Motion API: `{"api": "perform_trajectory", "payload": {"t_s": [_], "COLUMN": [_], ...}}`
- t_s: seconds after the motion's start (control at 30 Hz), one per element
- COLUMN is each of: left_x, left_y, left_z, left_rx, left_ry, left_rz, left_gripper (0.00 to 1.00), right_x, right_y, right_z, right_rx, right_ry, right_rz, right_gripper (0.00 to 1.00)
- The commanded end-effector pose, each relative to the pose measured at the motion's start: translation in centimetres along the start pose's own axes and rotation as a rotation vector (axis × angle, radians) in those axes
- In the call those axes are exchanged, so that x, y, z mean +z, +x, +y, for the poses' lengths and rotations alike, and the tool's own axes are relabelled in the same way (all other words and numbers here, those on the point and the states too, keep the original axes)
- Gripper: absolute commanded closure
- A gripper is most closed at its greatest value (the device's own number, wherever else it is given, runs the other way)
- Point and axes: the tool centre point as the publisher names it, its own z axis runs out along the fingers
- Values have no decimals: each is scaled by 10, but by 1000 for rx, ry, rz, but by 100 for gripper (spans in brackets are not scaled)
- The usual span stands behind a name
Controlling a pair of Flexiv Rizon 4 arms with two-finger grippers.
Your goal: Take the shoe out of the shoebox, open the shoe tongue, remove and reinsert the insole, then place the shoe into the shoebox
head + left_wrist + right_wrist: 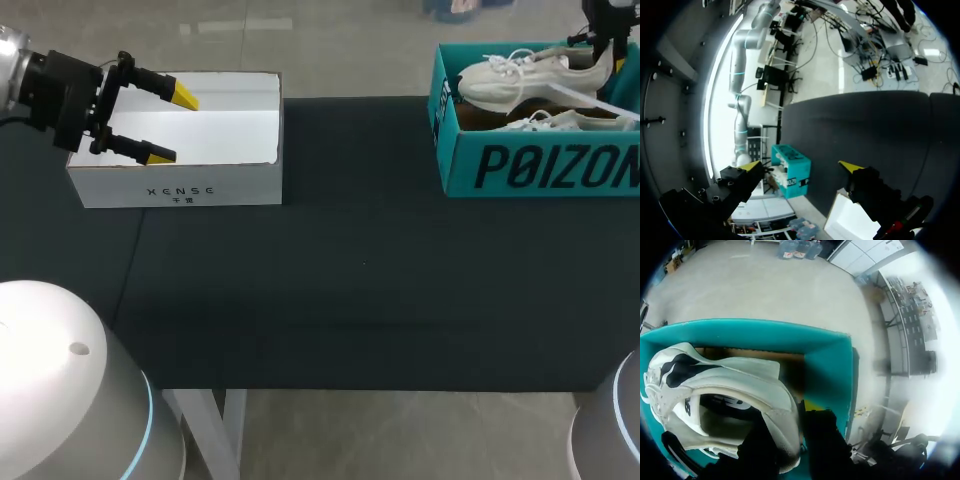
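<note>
Your right claw (pixel 792 440) pinches the shoe (pixel 730 380) by its rim; lower it slowly into the shoebox (pixel 825 360). Your left claw (pixel 172 126) is spread.

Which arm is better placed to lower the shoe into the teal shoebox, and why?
Right. The right gripper has its fingers pinching the heel of the white sneaker inside the teal shoebox. The left gripper hangs open over the white box, across the table.

Dark table (pixel 360 290) bears a white box (pixel 180 188) left, teal shoebox (pixel 540 165) right
</note>
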Motion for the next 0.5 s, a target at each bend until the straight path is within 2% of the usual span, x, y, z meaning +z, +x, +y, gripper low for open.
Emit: {"api": "perform_trajectory", "payload": {"t_s": [0.03, 0.27, 0.5], "left_x": [0, 0, 0], "left_y": [0, 0, 0], "left_z": [0, 0, 0], "left_rx": [1, 1, 1], "left_ry": [1, 1, 1], "left_rz": [2, 2, 2], "left_gripper": [0, 0, 0], "right_x": [21, 45, 68], "right_y": [4, 7, 6], "right_z": [15, 21, 16], "right_rx": [3, 9, 25], "right_ry": [13, 19, 62], "right_rz": [-8, 0, 2], "right_gripper": [100, 100, 100]}}
